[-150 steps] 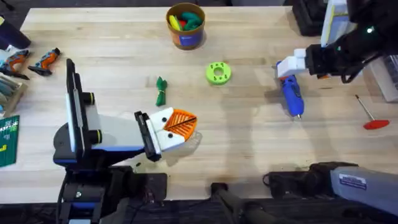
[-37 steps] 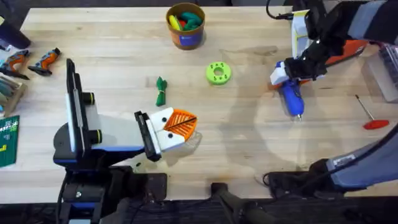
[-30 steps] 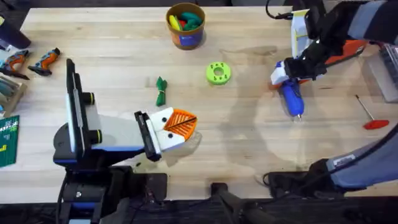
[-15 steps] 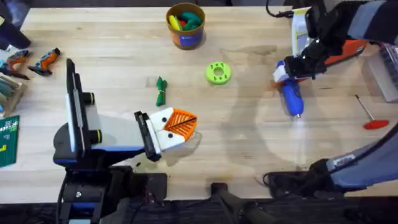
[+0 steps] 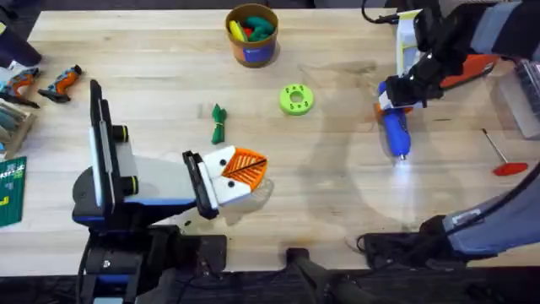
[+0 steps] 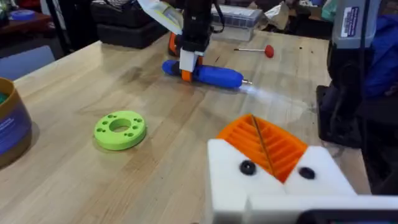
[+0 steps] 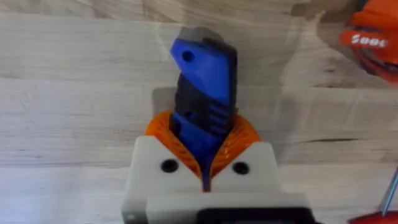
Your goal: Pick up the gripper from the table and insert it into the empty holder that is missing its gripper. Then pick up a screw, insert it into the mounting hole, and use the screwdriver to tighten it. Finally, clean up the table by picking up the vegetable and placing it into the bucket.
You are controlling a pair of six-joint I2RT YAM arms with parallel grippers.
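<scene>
Orange pads of the right gripper [image 7: 204,163] are clamped on the screwdriver [image 5: 394,131] (rear end); left gripper [image 5: 245,173] is closed, w/ nothing held.

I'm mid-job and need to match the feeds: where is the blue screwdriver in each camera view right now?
Overhead: the screwdriver lies at the table's right rear, its rear end in the right gripper.
Left wrist: the screwdriver lies across the far middle of the table, beyond the green ring.
Right wrist: the screwdriver is centre frame, pinched between the orange pads.
Shared landmark: the red-handled rod beside it, seen at all three views' edges.
</scene>
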